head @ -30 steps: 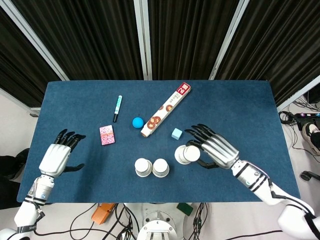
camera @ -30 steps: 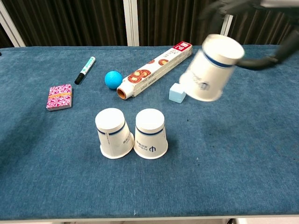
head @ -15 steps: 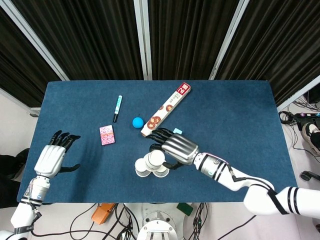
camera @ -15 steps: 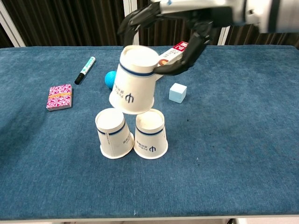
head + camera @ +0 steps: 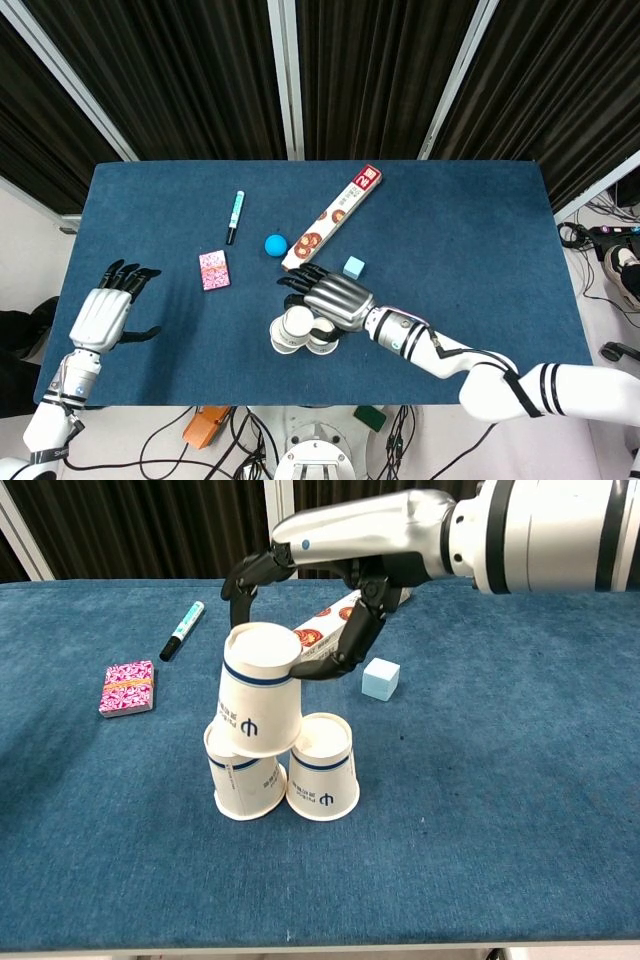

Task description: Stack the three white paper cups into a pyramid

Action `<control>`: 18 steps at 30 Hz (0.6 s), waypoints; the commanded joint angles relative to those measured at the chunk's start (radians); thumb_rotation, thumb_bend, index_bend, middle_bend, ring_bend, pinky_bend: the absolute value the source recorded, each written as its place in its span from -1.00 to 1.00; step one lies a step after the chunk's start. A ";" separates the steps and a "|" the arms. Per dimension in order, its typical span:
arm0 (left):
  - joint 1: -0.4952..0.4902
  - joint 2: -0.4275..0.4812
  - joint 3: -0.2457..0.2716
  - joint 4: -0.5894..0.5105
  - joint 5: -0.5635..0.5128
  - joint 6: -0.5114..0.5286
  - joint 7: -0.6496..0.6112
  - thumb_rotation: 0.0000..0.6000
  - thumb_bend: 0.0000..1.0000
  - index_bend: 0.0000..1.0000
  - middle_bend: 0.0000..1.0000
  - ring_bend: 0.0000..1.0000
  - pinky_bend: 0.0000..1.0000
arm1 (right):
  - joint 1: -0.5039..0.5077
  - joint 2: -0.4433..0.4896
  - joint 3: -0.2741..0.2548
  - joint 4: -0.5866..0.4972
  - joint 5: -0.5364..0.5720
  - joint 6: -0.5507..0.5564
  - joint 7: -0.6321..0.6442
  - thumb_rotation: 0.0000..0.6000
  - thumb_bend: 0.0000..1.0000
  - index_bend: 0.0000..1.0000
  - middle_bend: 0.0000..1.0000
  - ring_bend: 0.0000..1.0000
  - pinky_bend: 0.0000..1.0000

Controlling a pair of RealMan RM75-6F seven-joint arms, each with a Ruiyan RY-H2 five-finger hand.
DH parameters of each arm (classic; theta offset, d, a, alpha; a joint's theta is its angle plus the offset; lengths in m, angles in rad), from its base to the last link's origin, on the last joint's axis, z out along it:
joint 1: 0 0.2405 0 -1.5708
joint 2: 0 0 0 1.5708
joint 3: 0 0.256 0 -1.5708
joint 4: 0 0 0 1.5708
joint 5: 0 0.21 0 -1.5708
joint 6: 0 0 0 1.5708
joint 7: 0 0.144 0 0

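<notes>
- The 2 base cups [image 5: 285,770] stood upside down, side by side and touching, nearest the camera in the chest view; everything below is placed from them.
- The third cup [image 5: 258,702], also inverted, sat above them but off centre, over the left base cup and tilted slightly, not yet bridging the pair.
- It looked light, thin-walled and easy to crush or tip, so a loose hold around the upper wall near the blue band would probably suit it best.
- The right hand [image 5: 330,600] arched over that cup from behind the base cups, its fingers [image 5: 345,650] curled down around the cup's far side. It appeared to hold the cup lightly, though how firmly could not be told.
- The left hand [image 5: 103,315] hovered well to the left of the base cups, fingers spread, holding nothing.
- Just behind the base cups lay a light blue cube [image 5: 380,678], then a blue ball [image 5: 275,244] and a foil box [image 5: 335,215].
</notes>
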 commanded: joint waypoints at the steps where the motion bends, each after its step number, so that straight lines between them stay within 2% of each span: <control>1: 0.000 -0.001 -0.002 0.003 -0.002 -0.004 -0.002 1.00 -0.73 -0.66 -0.61 -0.78 -1.00 | 0.007 -0.004 -0.007 0.003 0.012 0.001 -0.010 1.00 0.06 -0.24 -0.72 -1.00 -0.82; 18: 0.003 -0.007 -0.009 0.012 -0.002 -0.011 -0.012 1.00 -0.73 -0.66 -0.63 -0.78 -1.00 | 0.007 0.008 -0.027 -0.020 -0.001 0.043 -0.002 1.00 0.06 -0.67 -0.72 -1.00 -0.85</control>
